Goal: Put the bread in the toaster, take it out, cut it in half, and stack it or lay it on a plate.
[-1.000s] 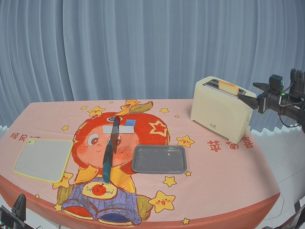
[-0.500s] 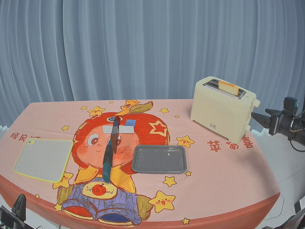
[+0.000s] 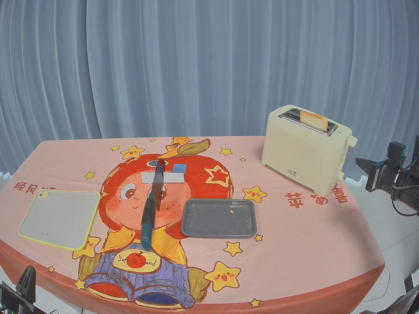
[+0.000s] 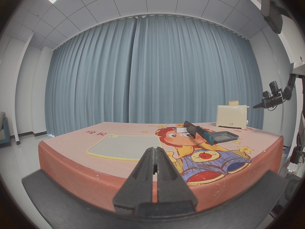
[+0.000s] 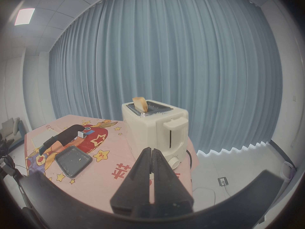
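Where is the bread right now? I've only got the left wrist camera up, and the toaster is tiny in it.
Observer: The bread stands in one slot of the toaster, with its top poking out above the rim.
Operator: Is the right gripper on it?
Observer: No. The right gripper is shut with nothing in it, and it sits clear of the toaster, beyond its end.
Operator: And the toaster's handle, up or down?
Observer: Up. The lever sits at the top of its track.
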Tool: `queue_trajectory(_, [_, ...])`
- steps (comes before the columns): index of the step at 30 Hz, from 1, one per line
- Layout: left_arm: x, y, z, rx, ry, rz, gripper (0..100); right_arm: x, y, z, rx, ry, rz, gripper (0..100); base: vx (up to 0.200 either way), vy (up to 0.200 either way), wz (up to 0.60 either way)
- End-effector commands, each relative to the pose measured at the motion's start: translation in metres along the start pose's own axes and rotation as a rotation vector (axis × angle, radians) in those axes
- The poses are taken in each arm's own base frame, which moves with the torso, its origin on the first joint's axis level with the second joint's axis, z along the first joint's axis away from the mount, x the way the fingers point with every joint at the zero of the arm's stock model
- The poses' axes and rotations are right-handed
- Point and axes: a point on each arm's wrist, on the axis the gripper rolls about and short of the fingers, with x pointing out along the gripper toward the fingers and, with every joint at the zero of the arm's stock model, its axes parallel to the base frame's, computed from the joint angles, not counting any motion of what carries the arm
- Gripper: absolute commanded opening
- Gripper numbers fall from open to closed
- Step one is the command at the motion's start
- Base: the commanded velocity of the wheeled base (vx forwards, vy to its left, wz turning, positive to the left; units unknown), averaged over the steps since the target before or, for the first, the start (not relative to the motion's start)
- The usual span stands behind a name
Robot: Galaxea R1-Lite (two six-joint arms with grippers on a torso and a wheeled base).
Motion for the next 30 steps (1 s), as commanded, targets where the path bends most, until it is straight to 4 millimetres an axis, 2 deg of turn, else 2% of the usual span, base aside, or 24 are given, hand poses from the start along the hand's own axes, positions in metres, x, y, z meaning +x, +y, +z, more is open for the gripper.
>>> queue_trajectory(1, [0.0,0.0,-0.005,0.0,0.001,0.001,0,0.027,-0.005,-0.029,0.015,0.108,-0.002,0,0.0,0.0,0.0])
queue_trajectory(6, [0.0,0.0,-0.005,0.0,0.001,0.001,0,0.039,-0.011,-0.046,0.022,0.128,-0.016,0,0.0,0.0,0.0])
queue_trajectory(13, [0.0,0.0,-0.005,0.0,0.001,0.001,0,0.054,-0.034,-0.078,0.048,0.254,-0.081,0,0.0,0.0,0.0])
queue_trajectory(17, [0.0,0.0,-0.005,0.0,0.001,0.001,0,0.058,-0.037,-0.083,0.052,0.273,-0.087,0,0.0,0.0,0.0])
queue_trajectory(30, [0.0,0.0,-0.005,0.0,0.001,0.001,0,0.071,-0.039,-0.085,0.042,0.238,-0.084,0,0.0,0.0,0.0])
